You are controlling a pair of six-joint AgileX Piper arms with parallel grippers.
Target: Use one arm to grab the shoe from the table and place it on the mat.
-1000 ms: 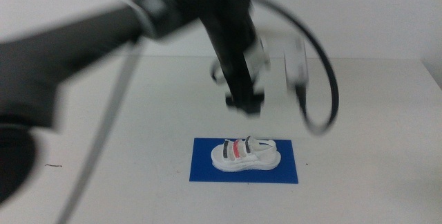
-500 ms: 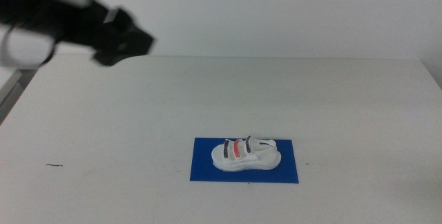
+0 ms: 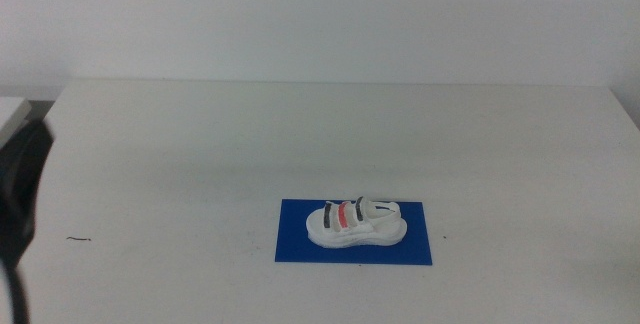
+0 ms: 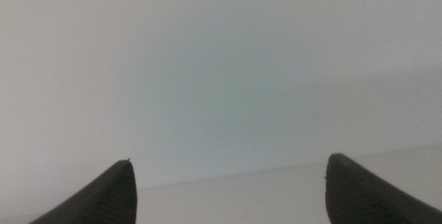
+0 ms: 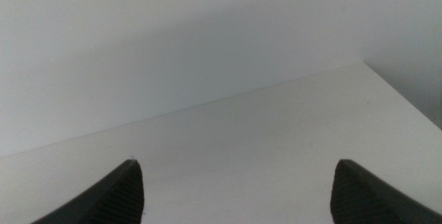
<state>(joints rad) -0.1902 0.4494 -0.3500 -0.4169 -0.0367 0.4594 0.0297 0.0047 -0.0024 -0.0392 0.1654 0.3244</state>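
The shoe (image 3: 355,223) lay on the mat (image 3: 290,249), on its sole, with its two dark straps and the red strap between them facing up. The whole shoe sat inside the blue mat, and blue showed all around it. The mat lay flat on the white tabletop (image 3: 200,154), a bit toward the near edge and a little to the right of the middle. Nothing was touching the shoe. In the middle view, only a dark, blurry bit of the left arm (image 3: 18,209) showed at the left edge of the picture, well apart from the mat. The left gripper (image 4: 228,175) had its two dark jaws wide apart, with nothing between them. Its wrist view showed just a pale wall and a strip of tabletop. The right gripper (image 5: 238,179) also had its jaws wide apart and held nothing. Its wrist view looked out over bare tabletop toward a far edge and a corner, with a plain wall behind. The right arm did not show in the middle view. A small dark mark (image 3: 78,238) lay on the tabletop far to the left of the mat.
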